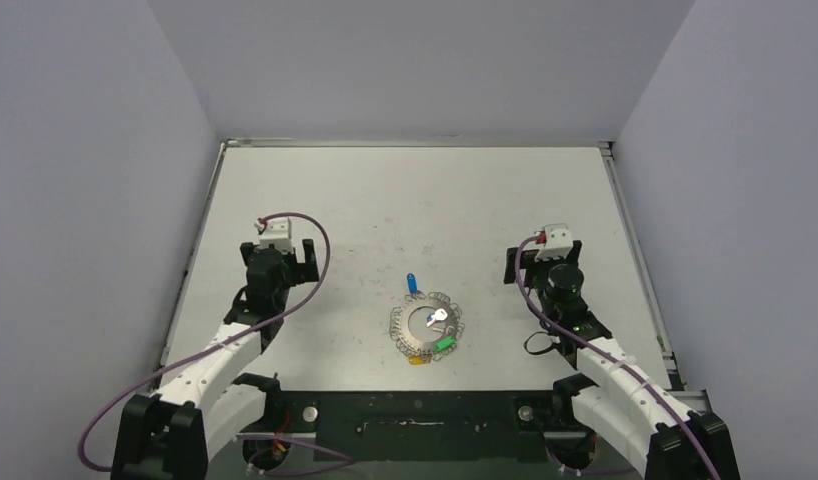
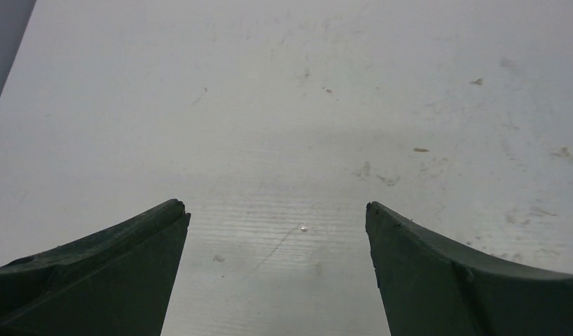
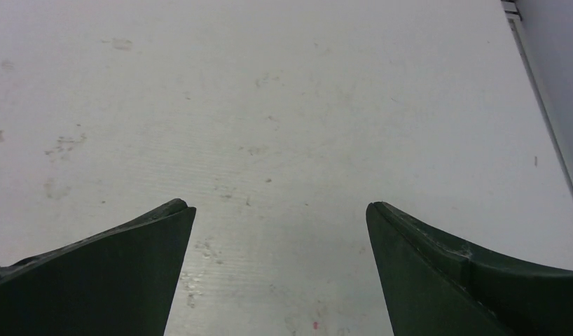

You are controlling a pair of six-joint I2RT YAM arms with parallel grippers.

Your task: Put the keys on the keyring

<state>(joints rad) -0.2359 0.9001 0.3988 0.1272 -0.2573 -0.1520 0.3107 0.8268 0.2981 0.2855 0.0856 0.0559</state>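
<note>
The keyring (image 1: 399,330), a wide silver ring edged with wire loops, lies on the table's near middle in the top view. Keys sit on or against it: a blue-tagged one (image 1: 412,283) at its far edge, a pale blue-tagged one (image 1: 438,317) across its centre, a green-tagged one (image 1: 444,344) and a yellow-tagged one (image 1: 418,360) at its near edge. My left gripper (image 1: 284,252) hangs open well to the ring's left, over bare table (image 2: 277,205). My right gripper (image 1: 543,258) is open well to its right, also over bare table (image 3: 279,204). Neither wrist view shows keys or ring.
The white table (image 1: 405,200) is closed in by grey walls on three sides, with a raised metal rim (image 1: 635,250) along the right edge, also seen in the right wrist view as the rim (image 3: 546,112). Purple cables (image 1: 315,270) trail from both arms.
</note>
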